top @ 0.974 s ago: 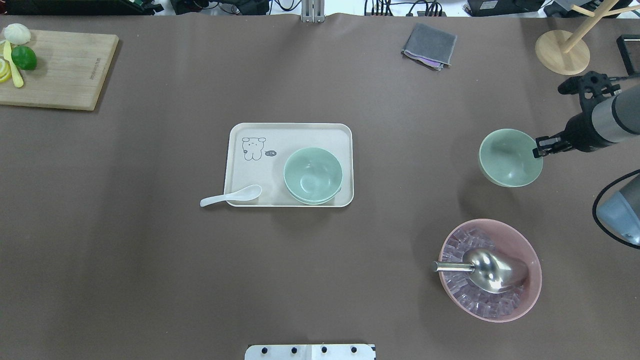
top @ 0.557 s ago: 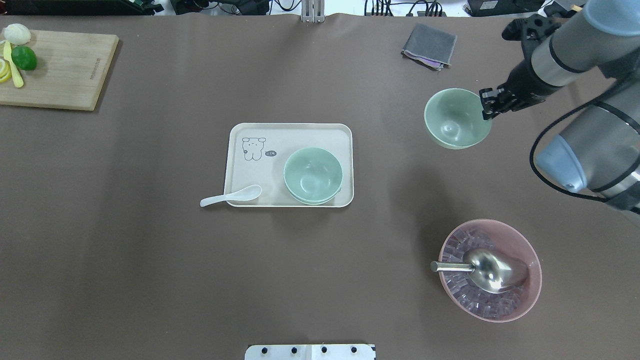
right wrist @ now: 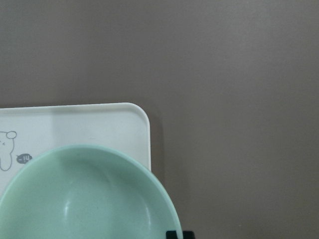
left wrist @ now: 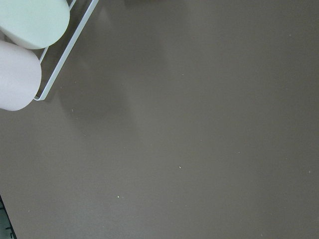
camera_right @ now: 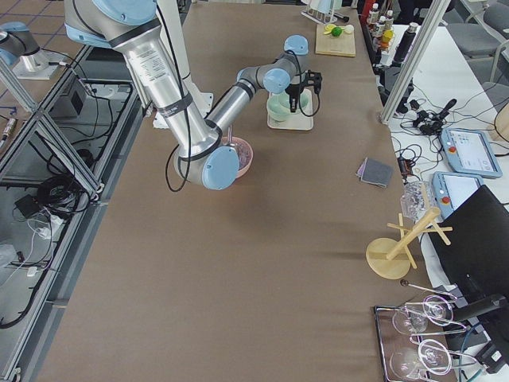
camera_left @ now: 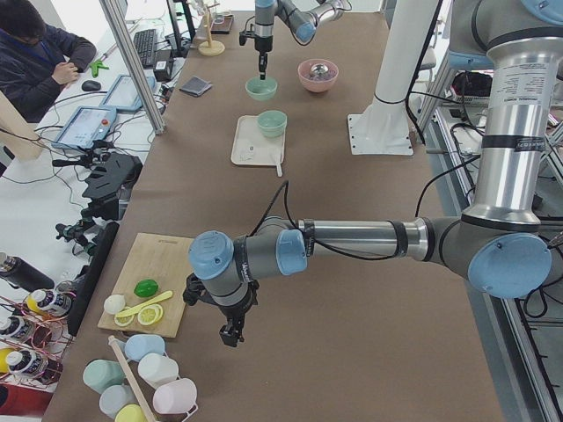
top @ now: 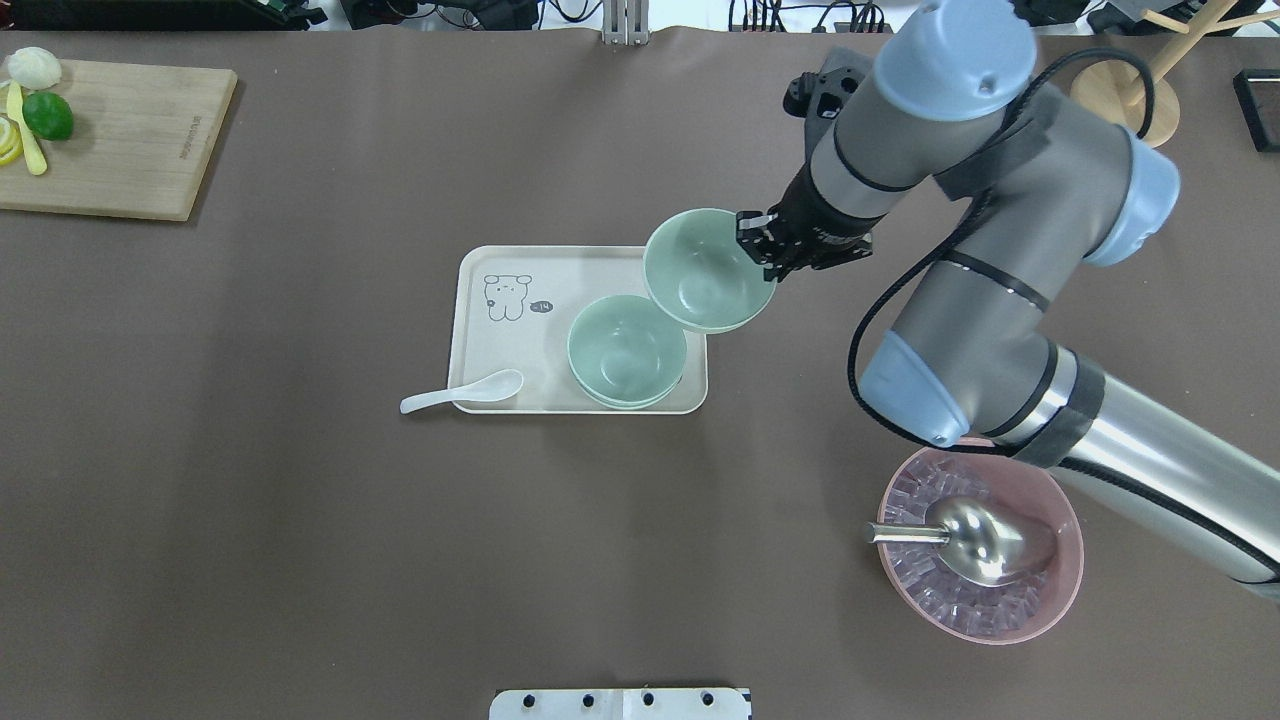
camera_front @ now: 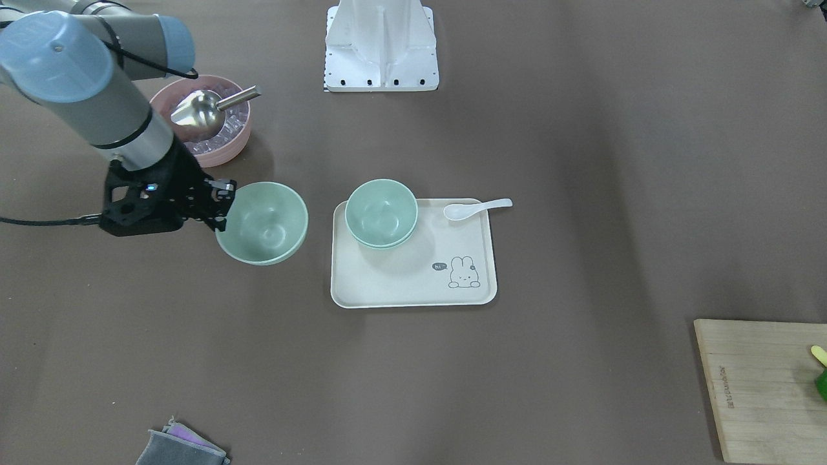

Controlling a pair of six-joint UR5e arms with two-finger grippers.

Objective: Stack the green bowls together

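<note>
1. Overhead exterior: one green bowl hangs above the 1 o'clock corner of the tray, between 1 and 2 o'clock of the nested pair of green bowls
2. The right gripper pinches its rim at 3 o'clock
3. The nested pair sits in the tray's 4 o'clock corner
4. A white spoon lies at the tray's 8 o'clock, handle sticking out past the rim
5. The pink bowl with metal scoop stands well apart, at 4 o'clock
6. The left gripper hangs near the cutting board; I cannot tell how its jaws stand
</note>
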